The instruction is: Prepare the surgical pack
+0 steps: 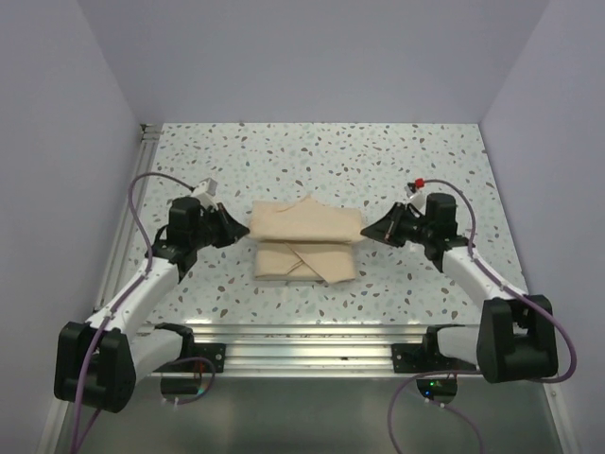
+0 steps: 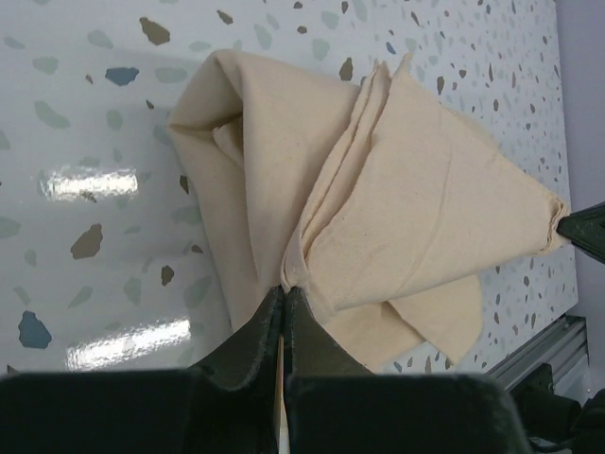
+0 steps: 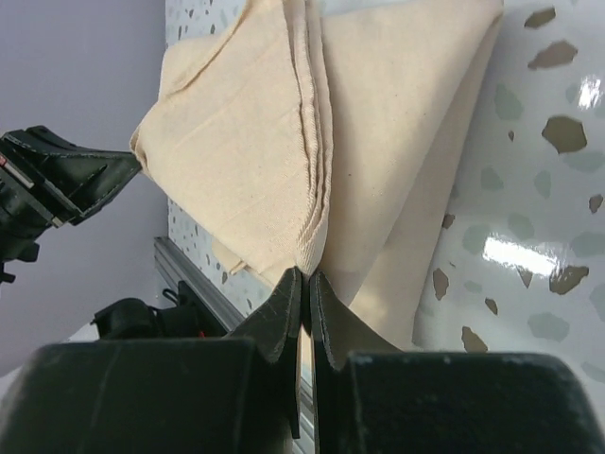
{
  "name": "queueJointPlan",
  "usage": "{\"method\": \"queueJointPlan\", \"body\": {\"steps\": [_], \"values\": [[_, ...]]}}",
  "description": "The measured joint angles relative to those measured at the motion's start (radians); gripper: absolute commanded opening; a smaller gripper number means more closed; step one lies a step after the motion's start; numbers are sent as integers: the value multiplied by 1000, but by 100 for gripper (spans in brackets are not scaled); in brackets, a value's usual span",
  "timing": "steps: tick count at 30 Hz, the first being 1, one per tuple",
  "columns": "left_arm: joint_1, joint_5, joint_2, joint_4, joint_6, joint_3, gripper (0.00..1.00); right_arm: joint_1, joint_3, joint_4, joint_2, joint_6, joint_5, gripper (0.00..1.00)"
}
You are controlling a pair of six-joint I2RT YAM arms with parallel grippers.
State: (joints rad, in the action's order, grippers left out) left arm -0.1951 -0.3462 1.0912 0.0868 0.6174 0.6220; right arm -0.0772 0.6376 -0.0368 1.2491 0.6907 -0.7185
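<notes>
Top external view: a tan cloth bundle (image 1: pixel 304 248), folded into a rough square of soft plain fabric, lies in the middle of a white speckled terrazzo-pattern table (image 1: pixel 312 156). It sits between two white and black robot arms. The left gripper (image 1: pixel 244 232) meets the bundle's left edge and the right gripper (image 1: pixel 367 230) meets its right edge, both at the far half of the bundle. An upper layer of cloth runs straight across between the two tips. Folded flaps show on the near half, one lying diagonally. A ribbed aluminium rail (image 1: pixel 312 340) crosses the near edge of the table, where the arm bases are bolted.

Left wrist view: the left gripper's two dark fingers (image 2: pixel 253 336) are pressed together, pinching a corner of the cloth at their tips. From there the fabric fans out into a triangular panel. Its far corner narrows to a point at the dark tip of the right gripper (image 2: pixel 584 230).

Right wrist view: the right gripper's fingers (image 3: pixel 280 312) are likewise pressed together on a stacked cloth edge, with several thin layers visible at the pinch. The panel stretches away to a corner that reaches the left gripper (image 3: pixel 109 175). Whatever the bundle may contain is hidden by the cloth.
</notes>
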Motion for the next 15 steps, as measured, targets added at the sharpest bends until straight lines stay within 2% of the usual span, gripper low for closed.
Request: {"method": "queueJointPlan", "body": {"steps": [6,10,11,12,13,14,15], "values": [[-12,16,-27,1,20,-127,0,-30,-166,-31,-39,10,48,4],[-29,23,-23,-39,43,-209,2,-52,-229,-47,-39,19,73,14],[-33,26,-23,-54,49,-223,7,-59,-233,-53,-39,22,79,19],[-36,31,-23,-64,52,-230,20,-66,-234,-55,-40,23,87,22],[-38,37,-24,-79,52,-238,26,-74,-234,-54,-43,22,101,24],[-41,50,-30,-82,53,-247,31,-82,-234,-52,-49,20,111,33],[-41,64,-40,-84,55,-258,40,-90,-234,-46,-60,18,126,38]]}}
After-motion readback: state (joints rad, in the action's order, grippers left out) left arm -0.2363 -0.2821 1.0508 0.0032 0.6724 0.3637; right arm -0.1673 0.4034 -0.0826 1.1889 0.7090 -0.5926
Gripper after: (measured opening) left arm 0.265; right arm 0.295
